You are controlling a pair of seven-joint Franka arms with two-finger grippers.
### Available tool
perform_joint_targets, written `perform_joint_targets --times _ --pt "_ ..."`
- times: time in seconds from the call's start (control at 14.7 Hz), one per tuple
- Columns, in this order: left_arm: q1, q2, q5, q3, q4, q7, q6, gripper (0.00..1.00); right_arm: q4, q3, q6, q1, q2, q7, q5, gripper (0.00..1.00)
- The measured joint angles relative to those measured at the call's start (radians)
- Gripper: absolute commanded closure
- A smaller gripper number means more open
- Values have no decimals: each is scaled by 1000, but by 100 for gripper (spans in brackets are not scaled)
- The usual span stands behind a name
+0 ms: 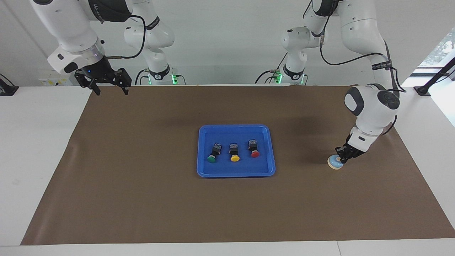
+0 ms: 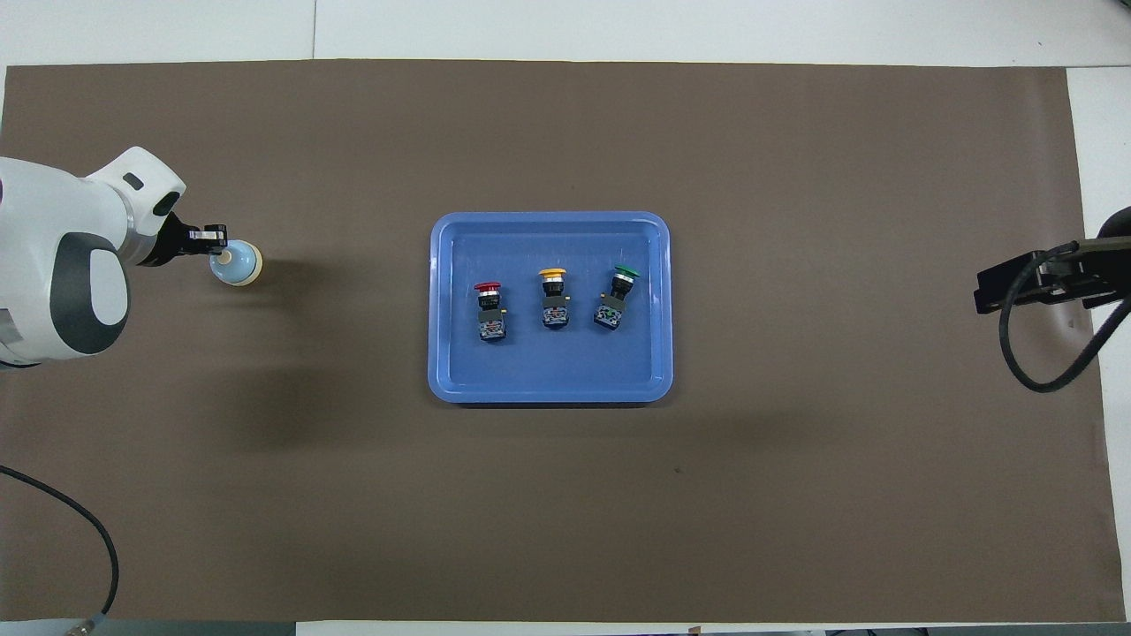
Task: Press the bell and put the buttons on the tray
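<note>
Left gripper [image 1: 342, 156] down on the bell [image 1: 335, 162] at the left arm's end of the brown mat [image 1: 142, 199], fingers shut. Right gripper [image 1: 111, 85] raised, fingers wide, waiting over the mat's edge. Red button [image 1: 254, 148], yellow button [image 1: 234, 152] and green button [image 1: 214, 153] already lying in the blue tray [image 1: 236, 173] mid-mat; likely only the bell press left, on a white table [image 1: 39, 142] by a pale wall.

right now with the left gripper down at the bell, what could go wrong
The left gripper meets the bell at its edge nearest the arm, not over the knob, so a push may slide or tip the bell on the brown mat rather than ring it.

The red, yellow and green buttons lie on their sides in the blue tray; a jolt could roll them.

The right gripper waits high over the mat's edge.
</note>
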Motion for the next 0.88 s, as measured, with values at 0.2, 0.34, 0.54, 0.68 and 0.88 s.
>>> perform_joint_targets --times 0.2,0.34,0.54,0.68,0.88 --pt "0 -3 0 0 1 0 -12 100 0 0 0 0 0 0 0 0" --pt "2 -23 0 3 30 0 -95 78 0 0 0 0 0 0 0 0" --pt "2 -104 0 5 131 0 -332 26 0 0 0 0 0 0 0 0" --pt "2 -177 0 5 182 0 -461 0 0 0 0 0 0 0 0 0" --pt "1 -293 0 -2 196 0 -577 0 0 0 0 0 0 0 0 0"
